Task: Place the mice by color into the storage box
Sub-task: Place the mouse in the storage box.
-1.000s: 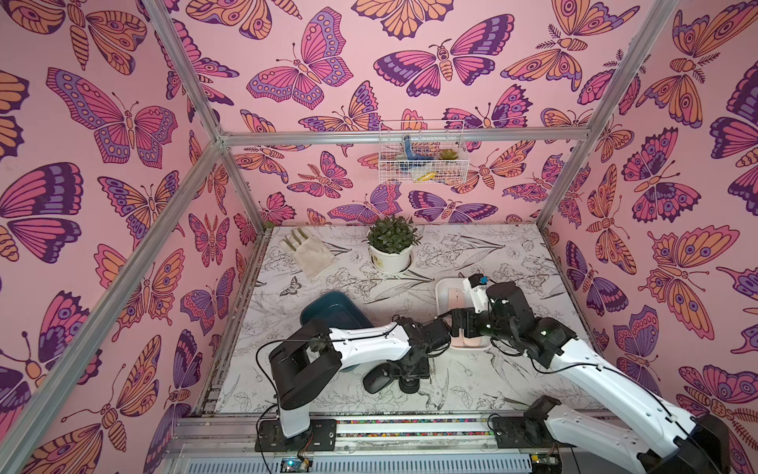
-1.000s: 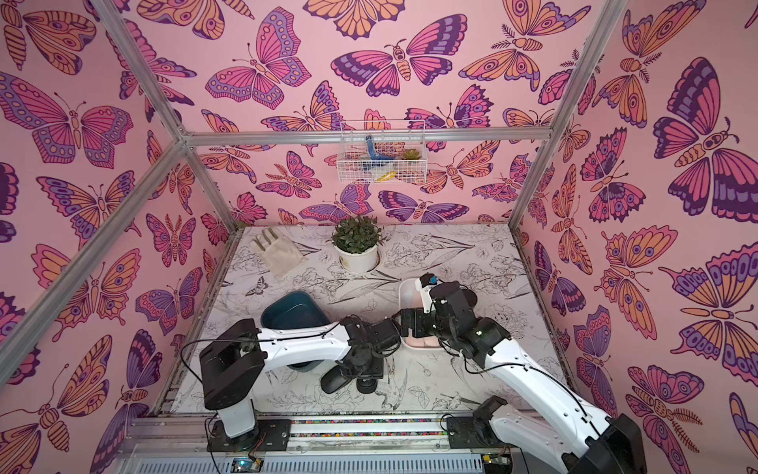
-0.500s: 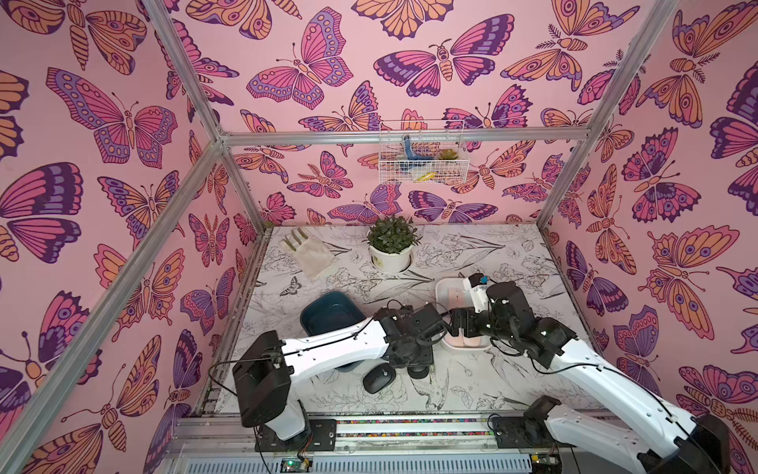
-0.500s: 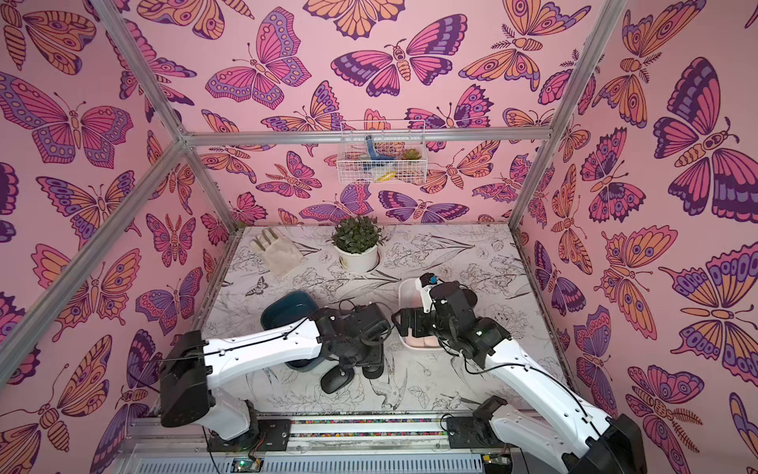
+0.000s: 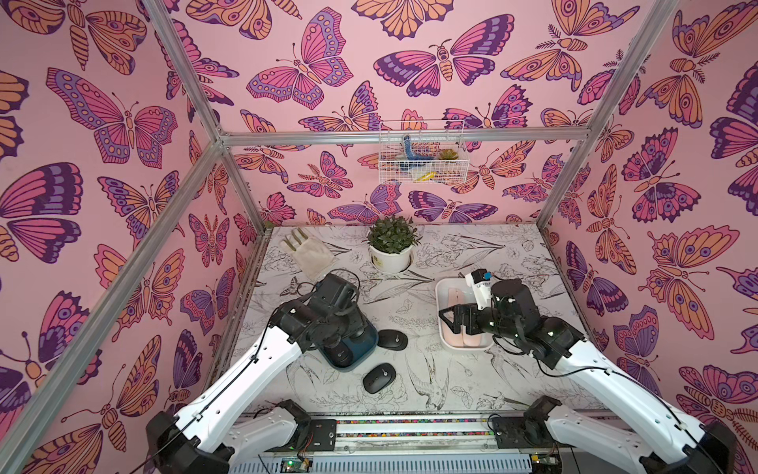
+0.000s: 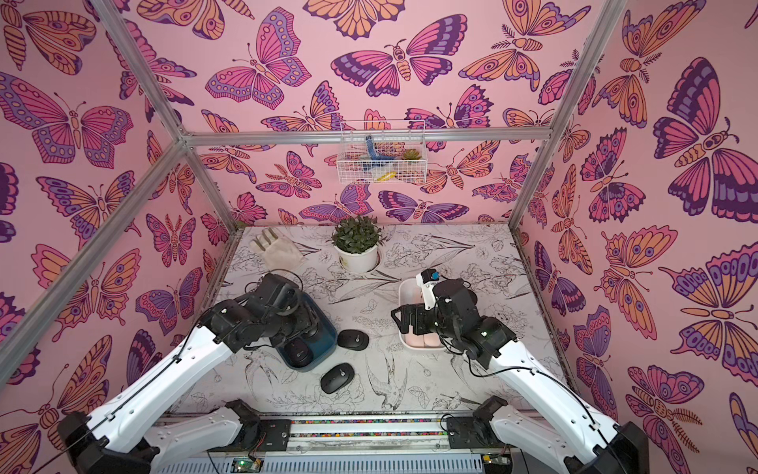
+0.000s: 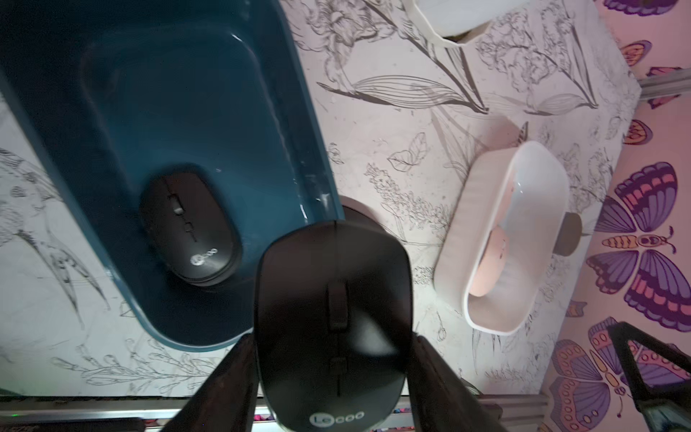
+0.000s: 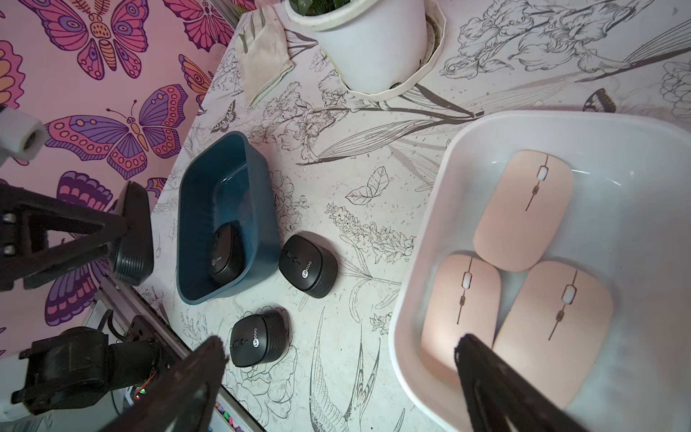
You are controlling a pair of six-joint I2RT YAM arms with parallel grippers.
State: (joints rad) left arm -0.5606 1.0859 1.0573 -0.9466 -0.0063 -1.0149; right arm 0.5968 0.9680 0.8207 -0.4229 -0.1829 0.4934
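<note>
Five black mice showed: a held mouse (image 7: 332,318) gripped at its sides by the left jaws, partly closed around it; a boxed mouse (image 7: 190,228) inside the blue box (image 7: 291,123) just below those jaws; two loose mice (image 8: 307,266) (image 8: 258,336) on the tabletop (image 8: 374,179) between both arms' jaws; and one partly hidden beyond the white box. The right jaws gaped wide, empty, just above the white box (image 8: 430,232) holding three pink mice (image 8: 523,209).

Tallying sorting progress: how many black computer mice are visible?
5: one black oval mouse in the dark blue plastic box, another gripped by the left hand over it, two on the floral-print table beside it, one beyond the white box, partly hidden.
</note>
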